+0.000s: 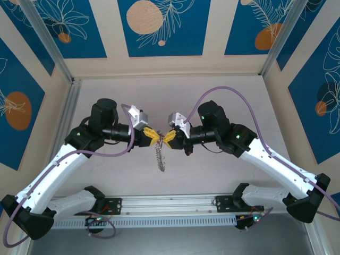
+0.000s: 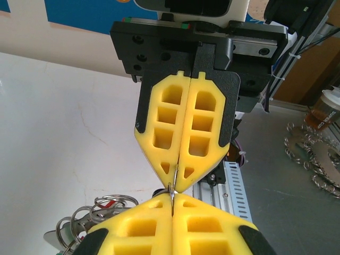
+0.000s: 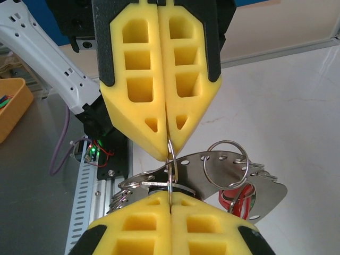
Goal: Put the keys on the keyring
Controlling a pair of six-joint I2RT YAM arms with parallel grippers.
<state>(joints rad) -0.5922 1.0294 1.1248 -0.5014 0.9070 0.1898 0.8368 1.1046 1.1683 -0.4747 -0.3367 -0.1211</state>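
Two hands meet tip to tip above the middle of the table [image 1: 223,175], and the left hand [image 1: 154,137] and right hand [image 1: 168,137] are each pressed together on the thin wire of the keyring [image 3: 170,162]. Its fringe of silvery pieces [image 1: 161,158] and a red tag [image 3: 240,201] hang below; the keys cannot be told apart among them. The wire looks light, stiff, springy and slick, best pinched on a bare stretch. The table is pale and smooth, with blue patterned wall panels [image 1: 159,26] far, left and right
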